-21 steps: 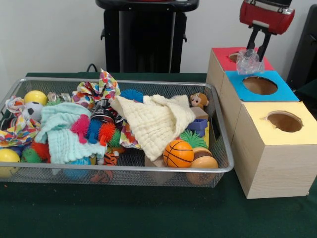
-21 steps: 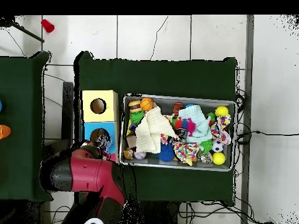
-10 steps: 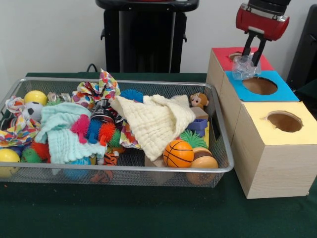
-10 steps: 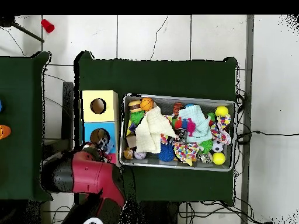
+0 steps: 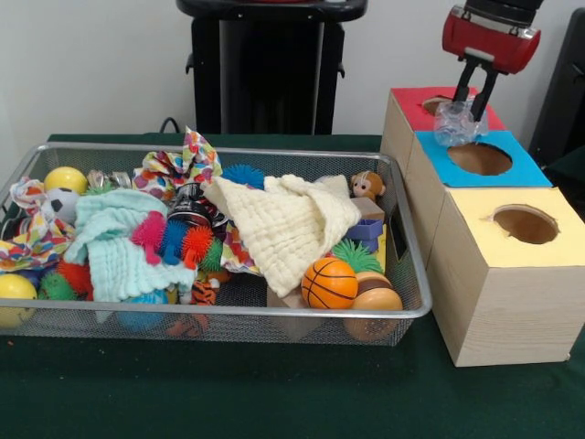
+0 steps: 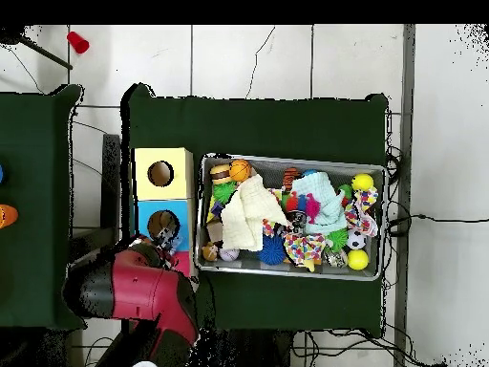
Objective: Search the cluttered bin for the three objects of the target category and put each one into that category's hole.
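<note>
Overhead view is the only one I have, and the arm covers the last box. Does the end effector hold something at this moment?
Observer: Yes. In the front view the end effector is shut on a clear crinkled plastic object.
Operator: Is this object already inside a hole?
Observer: No. It hangs where the red top meets the blue top, with the red hole partly hidden behind it.
Operator: Is there something in the blue hole?
Observer: From the front the blue hole looks open, with nothing sticking out.
</note>
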Motion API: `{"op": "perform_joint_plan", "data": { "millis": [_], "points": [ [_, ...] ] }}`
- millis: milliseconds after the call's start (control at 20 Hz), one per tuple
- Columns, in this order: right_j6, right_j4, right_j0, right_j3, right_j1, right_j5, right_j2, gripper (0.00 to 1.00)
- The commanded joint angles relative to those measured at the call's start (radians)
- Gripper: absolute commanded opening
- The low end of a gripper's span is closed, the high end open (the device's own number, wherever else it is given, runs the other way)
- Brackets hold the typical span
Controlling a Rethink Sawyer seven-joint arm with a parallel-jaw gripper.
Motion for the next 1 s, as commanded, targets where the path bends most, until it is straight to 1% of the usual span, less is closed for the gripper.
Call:
{"op": "perform_joint_plan", "data": {
  "millis": [50, 300, 450, 500, 650, 800, 1000],
  "points": [
    [0.251, 0.053, -0.021, 0.02, 0.067, 0.022, 0.038, 0.0],
    [0.212, 0.052, -0.049, 0.01, 0.075, 0.009, 0.059, 0.0],
    [0.205, 0.042, -0.053, -0.017, 0.088, 0.029, 0.043, 0.0],
    [0.204, 0.039, -0.052, -0.023, 0.091, 0.034, 0.039, 1.0],
    [0.202, 0.028, -0.046, -0.051, 0.103, 0.05, 0.016, 1.0],
    [0.201, 0.039, -0.049, -0.052, 0.082, 0.078, 0.029, 1.0],
    [0.196, 0.044, -0.051, -0.045, 0.034, 0.133, 0.037, 1.0]
  ]
}}
